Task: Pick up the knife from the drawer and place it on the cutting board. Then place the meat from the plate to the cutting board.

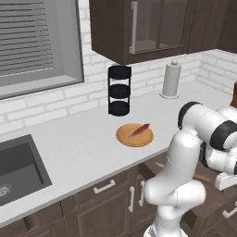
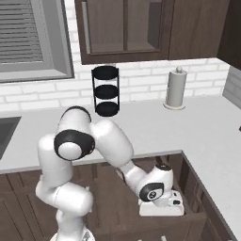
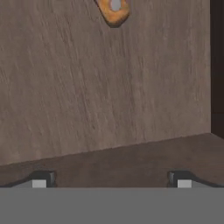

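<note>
While the tool hangs spread inside the drawer, an orange-handled object is cut off at the edge.

The arm is white, fat and round, like smooth tubes stuck together. Black rings go around its joints. One joint end is a grey circle with a black ring around it. The hand is a white block. The finger tips are small and dark.
</note>
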Robot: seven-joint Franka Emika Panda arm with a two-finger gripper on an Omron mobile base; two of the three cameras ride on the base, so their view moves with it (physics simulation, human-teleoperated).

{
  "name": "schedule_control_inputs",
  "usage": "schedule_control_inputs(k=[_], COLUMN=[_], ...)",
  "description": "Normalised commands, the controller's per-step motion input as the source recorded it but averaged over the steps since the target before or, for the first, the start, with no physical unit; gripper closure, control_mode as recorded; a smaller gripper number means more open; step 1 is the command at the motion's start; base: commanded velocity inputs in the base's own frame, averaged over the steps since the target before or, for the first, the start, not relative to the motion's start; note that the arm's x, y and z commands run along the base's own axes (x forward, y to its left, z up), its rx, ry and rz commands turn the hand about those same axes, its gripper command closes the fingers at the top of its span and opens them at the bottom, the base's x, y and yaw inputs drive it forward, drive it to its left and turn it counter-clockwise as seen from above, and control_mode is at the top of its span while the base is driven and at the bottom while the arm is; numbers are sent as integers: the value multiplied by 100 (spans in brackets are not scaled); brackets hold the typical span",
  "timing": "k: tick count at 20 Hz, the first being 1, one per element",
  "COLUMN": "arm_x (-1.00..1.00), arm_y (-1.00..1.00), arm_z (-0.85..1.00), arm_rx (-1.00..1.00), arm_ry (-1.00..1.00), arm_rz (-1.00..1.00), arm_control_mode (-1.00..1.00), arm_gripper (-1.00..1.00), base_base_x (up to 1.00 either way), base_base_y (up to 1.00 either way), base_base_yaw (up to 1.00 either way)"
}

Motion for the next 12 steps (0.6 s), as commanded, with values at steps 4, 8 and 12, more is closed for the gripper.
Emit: schedule_control_inputs(k=[4, 8, 12], arm_x=[8, 15, 7], arm_y=[-1, 8, 46], arm_z=[100, 92, 13], arm_rx=[13, 3, 0], arm_ry=[0, 0, 0], arm_rz=[21, 24, 18], arm_control_mode=[-100, -100, -100], arm_gripper=[-100, -100, -100], base_base_x=[0, 0, 0], base_base_y=[0, 0, 0], base_base_yaw=[0, 0, 0])
